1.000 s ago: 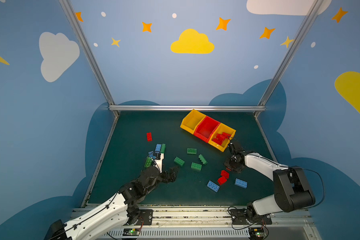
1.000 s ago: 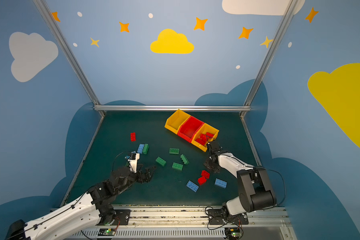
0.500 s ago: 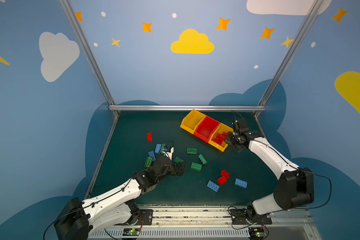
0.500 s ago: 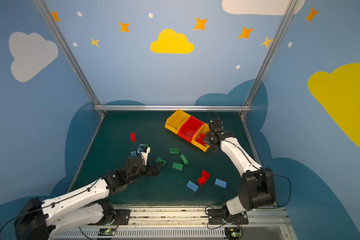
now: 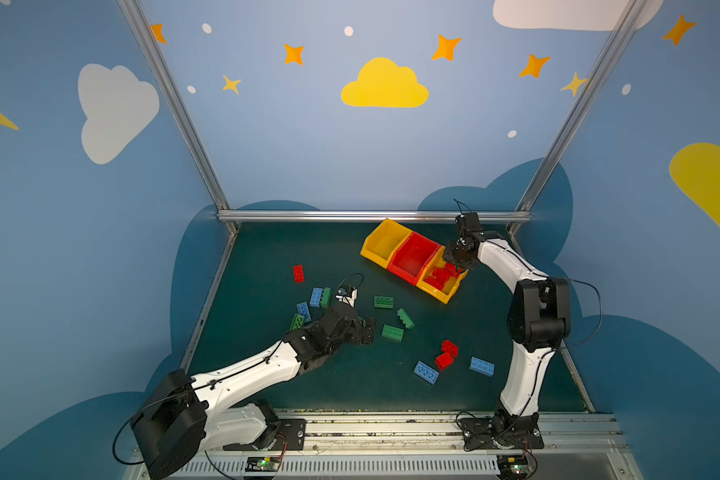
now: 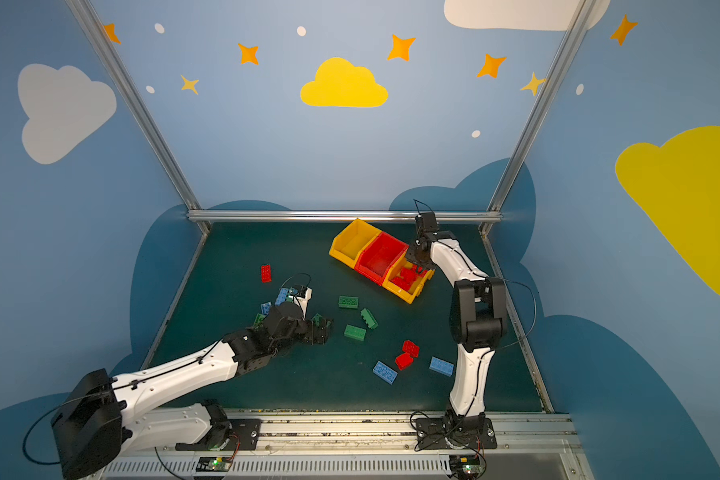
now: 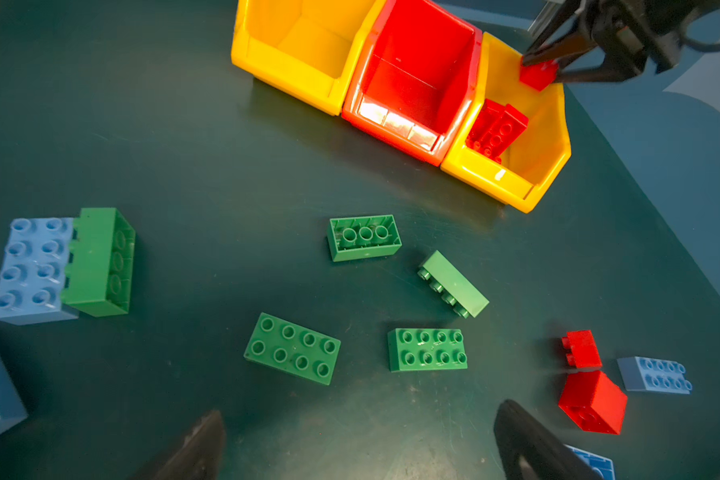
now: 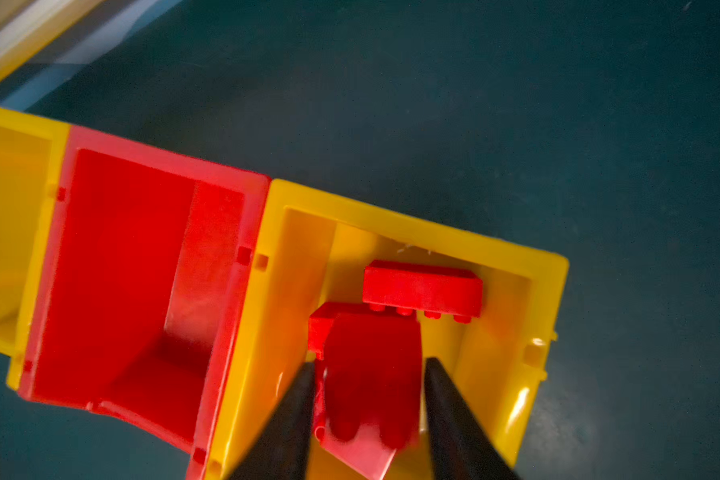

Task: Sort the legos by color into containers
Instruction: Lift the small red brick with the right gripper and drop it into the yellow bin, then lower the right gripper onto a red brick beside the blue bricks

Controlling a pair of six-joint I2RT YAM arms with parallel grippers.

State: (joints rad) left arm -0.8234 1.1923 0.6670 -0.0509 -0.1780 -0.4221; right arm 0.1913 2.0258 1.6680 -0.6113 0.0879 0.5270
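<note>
Red bricks (image 8: 422,291) in an end yellow bin (image 8: 391,232) — right jaws astride another red brick (image 8: 371,374), grip unclear; left jaws agape

Bright, even overhead light fills both top views, with soft shadows on the dark green table mat (image 5: 350,388). In the left wrist view white glare streaks the front lip of the red plastic bin (image 7: 395,120); the right wrist view is blurred, most on the red studded brick (image 8: 371,374).

A dark green mat (image 5: 267,249) lies between blue walls (image 5: 287,145) painted with a yellow cloud (image 5: 385,85) and orange stars (image 5: 294,54).
</note>
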